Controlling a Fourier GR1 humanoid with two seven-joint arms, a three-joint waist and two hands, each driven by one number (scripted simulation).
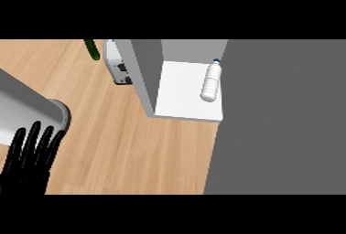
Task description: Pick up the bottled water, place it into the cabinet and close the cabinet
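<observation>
The bottled water point(211, 83) is white with ribbed sides and a blue cap. It stands upright on the white floor of the cabinet point(179, 93), cap up. A grey side wall point(146, 73) bounds the cabinet on the left. A broad dark grey panel point(280, 119) fills the whole right of the head view, its edge running just past the bottle's right side. My left hand point(27, 157) shows at the lower left, open, fingers straight and pointing up, far from the bottle. My right hand shows nowhere.
A white and grey appliance point(118, 68) stands on the wooden counter point(128, 146) just left of the cabinet wall. A dark green object point(91, 49) sits at the far edge. A grey cylindrical object stands at the left side.
</observation>
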